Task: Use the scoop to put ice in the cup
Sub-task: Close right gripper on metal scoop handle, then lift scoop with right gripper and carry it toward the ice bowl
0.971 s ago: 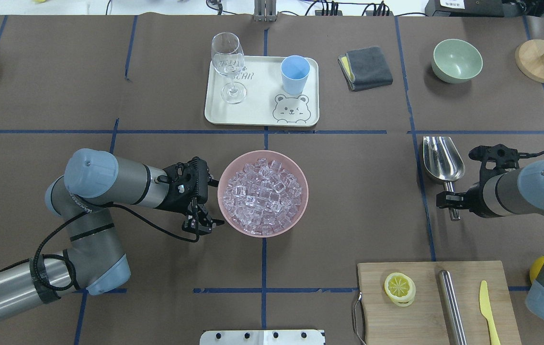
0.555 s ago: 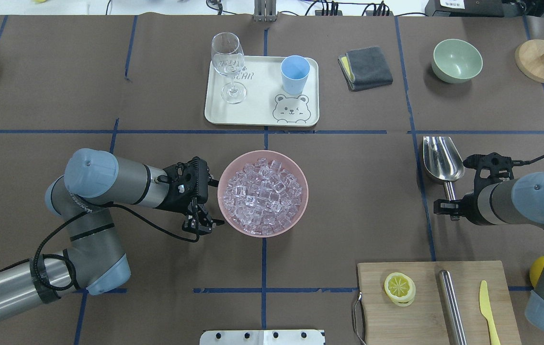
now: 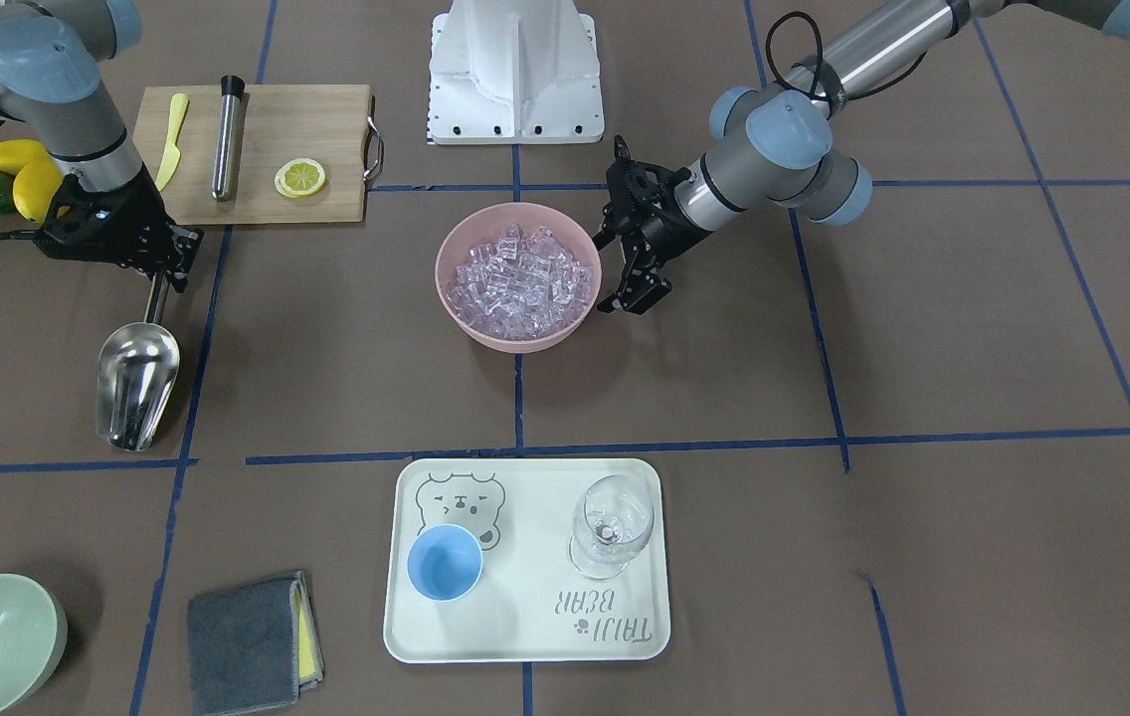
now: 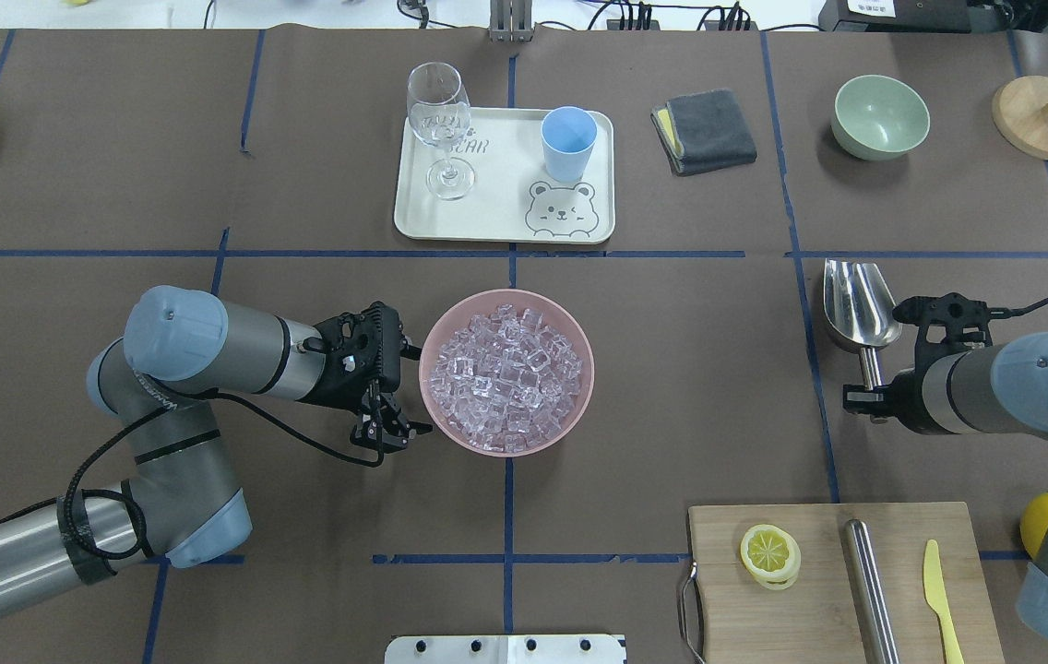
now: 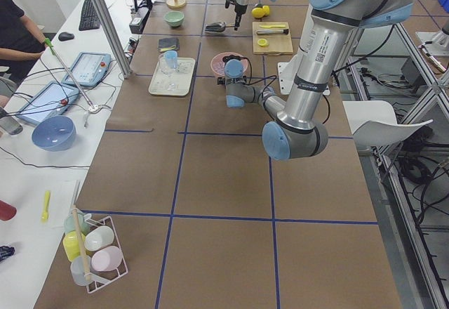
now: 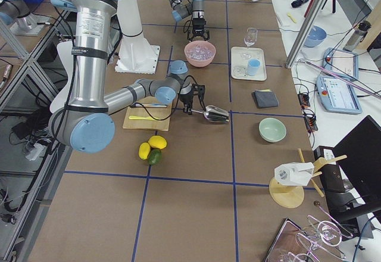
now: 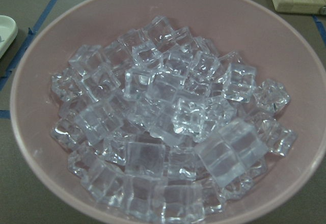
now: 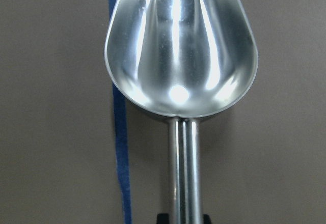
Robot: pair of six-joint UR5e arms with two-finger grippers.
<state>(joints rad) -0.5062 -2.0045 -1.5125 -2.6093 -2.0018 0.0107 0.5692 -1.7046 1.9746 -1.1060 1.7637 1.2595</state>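
Observation:
The steel scoop [image 4: 859, 300] lies at the table's right, trough pointing away from me, and fills the right wrist view [image 8: 181, 51]. My right gripper [image 4: 867, 398] is shut on its thin handle. The ice [image 4: 506, 373] fills a pink bowl [image 4: 429, 350] at the table's middle and shows close in the left wrist view [image 7: 168, 117]. My left gripper [image 4: 387, 433] stands open just beside the bowl's left rim. The light-blue cup [image 4: 568, 143] stands upright and empty on a white tray [image 4: 496, 217] beyond the bowl.
A wine glass [image 4: 439, 120] shares the tray. A grey cloth [image 4: 704, 129], a green bowl [image 4: 881, 115] and a wooden stand [image 4: 1041, 115] are at the far right. A cutting board [image 4: 819, 599] with a lemon slice, steel rod and yellow knife lies near right.
My right gripper has closed in on the scoop handle, and the scoop has shifted slightly to the right. The left arm has not moved.

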